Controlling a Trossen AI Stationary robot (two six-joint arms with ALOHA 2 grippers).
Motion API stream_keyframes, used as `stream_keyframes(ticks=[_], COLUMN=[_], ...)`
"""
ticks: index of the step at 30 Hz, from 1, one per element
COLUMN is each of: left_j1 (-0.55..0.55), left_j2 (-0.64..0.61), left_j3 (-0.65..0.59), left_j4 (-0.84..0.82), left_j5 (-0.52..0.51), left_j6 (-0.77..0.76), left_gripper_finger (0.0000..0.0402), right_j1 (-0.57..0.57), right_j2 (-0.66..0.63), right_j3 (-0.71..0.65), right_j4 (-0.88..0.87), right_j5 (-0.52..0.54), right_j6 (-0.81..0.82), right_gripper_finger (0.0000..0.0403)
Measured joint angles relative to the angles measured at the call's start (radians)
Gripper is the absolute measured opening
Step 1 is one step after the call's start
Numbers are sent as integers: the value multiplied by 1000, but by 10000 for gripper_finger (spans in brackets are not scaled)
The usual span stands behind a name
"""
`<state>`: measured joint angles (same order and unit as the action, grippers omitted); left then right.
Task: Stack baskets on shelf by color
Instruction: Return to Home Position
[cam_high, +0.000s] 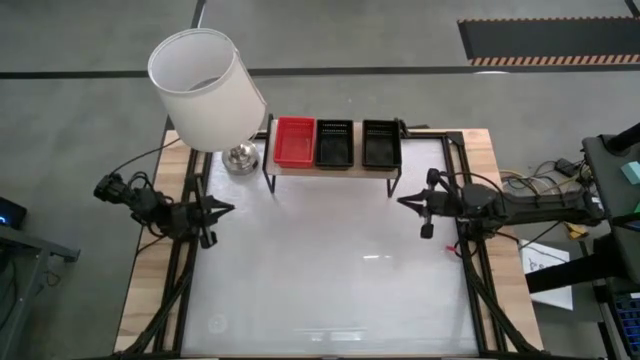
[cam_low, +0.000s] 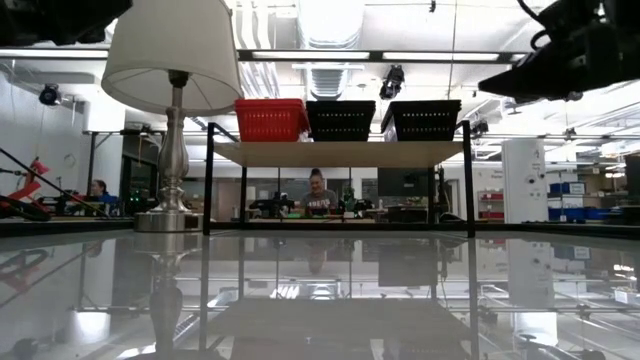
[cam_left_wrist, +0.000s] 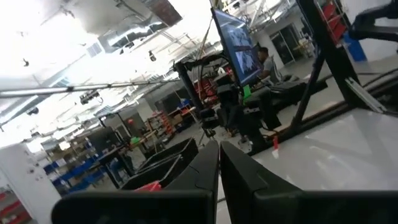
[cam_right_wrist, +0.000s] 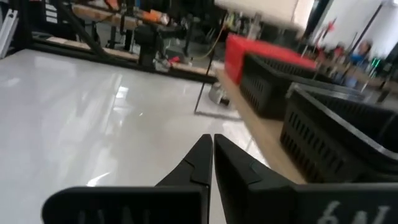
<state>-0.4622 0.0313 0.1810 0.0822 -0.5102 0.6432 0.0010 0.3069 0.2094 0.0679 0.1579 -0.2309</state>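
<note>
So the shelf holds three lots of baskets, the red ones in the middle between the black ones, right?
No. The red baskets stand at the shelf end nearest the lamp; black baskets fill the middle and more black baskets the other end. The high view shows it.

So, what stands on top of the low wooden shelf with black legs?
On the shelf: a red plastic mesh basket left, a black mesh basket in the middle, another black basket right. How many nest inside each cannot be seen.
</note>
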Motion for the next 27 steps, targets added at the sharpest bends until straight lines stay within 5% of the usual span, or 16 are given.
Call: stream_keyframes(ticks=[8, 16, 27], left_j1=[0, 0, 0], left_j2=[-2, 11, 19], left_j3=[-2, -2, -3], left_j4=[-36, -40, -40], left_j5=[-76, -420, -438], left_j6=[-104, -369, -375], left_gripper_finger=[0, 0, 0], right_j1=[0, 1, 1], right_j2=[-146, -271, -276], right_j3=[-107, -197, -198], right_j4=[170, 310, 283], right_j5=[1, -15, 26], right_j6=[-172, -216, -193], right_gripper_finger=[8, 8, 9])
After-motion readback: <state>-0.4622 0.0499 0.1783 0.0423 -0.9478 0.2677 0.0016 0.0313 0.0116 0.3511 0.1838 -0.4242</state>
